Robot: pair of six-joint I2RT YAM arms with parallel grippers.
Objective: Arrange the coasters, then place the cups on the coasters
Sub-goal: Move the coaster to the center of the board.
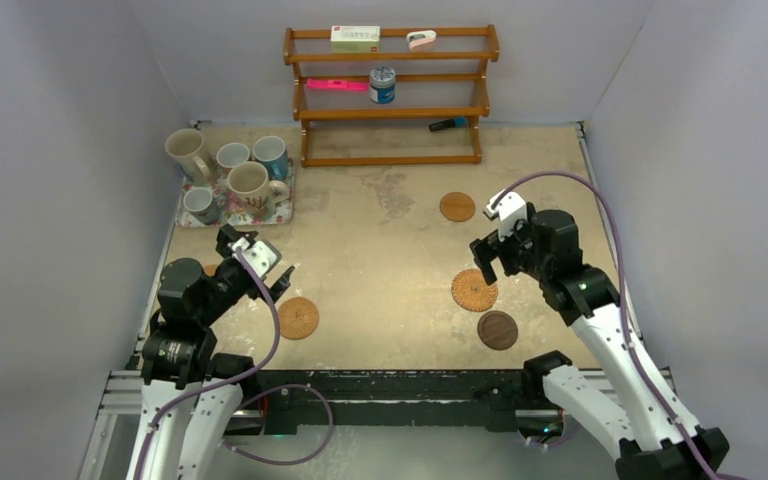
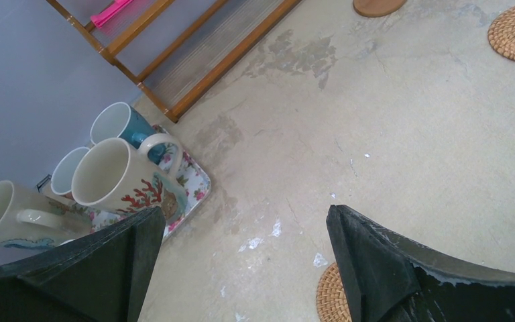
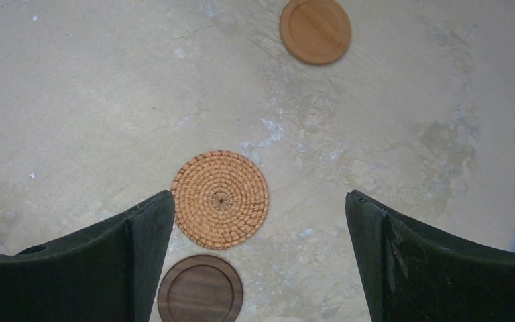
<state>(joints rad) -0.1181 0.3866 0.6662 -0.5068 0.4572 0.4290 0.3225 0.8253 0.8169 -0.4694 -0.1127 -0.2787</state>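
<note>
Right wrist view: the right fingers [image 3: 409, 268] are spread wide with nothing held, poised above the surface [image 3: 74, 100]. A woven coaster [image 3: 220, 199] is seen between them, closer to one finger. A dark brown coaster [image 3: 200, 288] lies just behind it by the same finger, and a smooth tan coaster [image 3: 315, 30] lies well ahead of the tips. The left fingers [image 2: 375, 261] are also held wide and empty. A second woven coaster [image 2: 328, 298] is glimpsed just beside one of them, and the cups [image 2: 114, 174] are grouped on the floral tray [image 2: 198, 184], ahead and off to one side. No cup is set on a disc and the discs lie scattered, so the arranging step is judged to be in hand. A descent of the right fingers onto the woven coaster is called for next, with the gap narrowed over its thin rim so that it can be lifted or slid into line.
</note>
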